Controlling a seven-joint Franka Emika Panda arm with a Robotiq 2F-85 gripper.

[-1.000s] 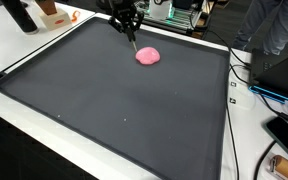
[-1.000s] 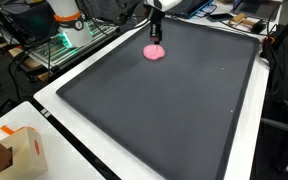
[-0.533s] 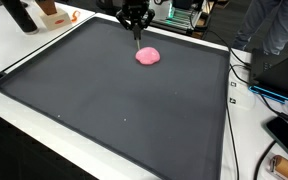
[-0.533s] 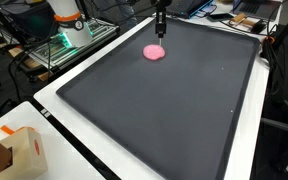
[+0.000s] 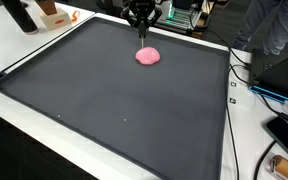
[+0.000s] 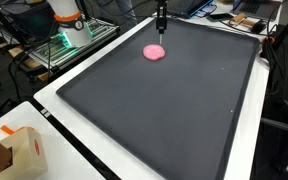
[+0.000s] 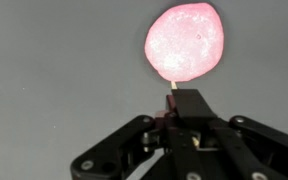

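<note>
Lump in an exterior view: pink lump (image 5: 147, 56) lies on the mat (image 5: 104, 100), near its far edge.
Claw in an exterior view: claw (image 6: 161, 14) hangs above the mat's (image 6: 184, 110) far edge; we cannot read its grip here.
Wrist view: claw (image 7: 189, 103) is closed on a thin stick (image 7: 171, 87), raised off the mat (image 7: 54, 60).
Risk: we judge the stick could slip in the grip, or snag the soft lump and drag it across the mat, if pressed off-centre.

- Gripper (image 5: 142, 28) hangs vert., tips down, at approx. 12 o'clock in both exterior views.
- Jaws held apart by the stick; fingers (image 7: 189, 105) enter wrist view from 6 o'clock.
</note>
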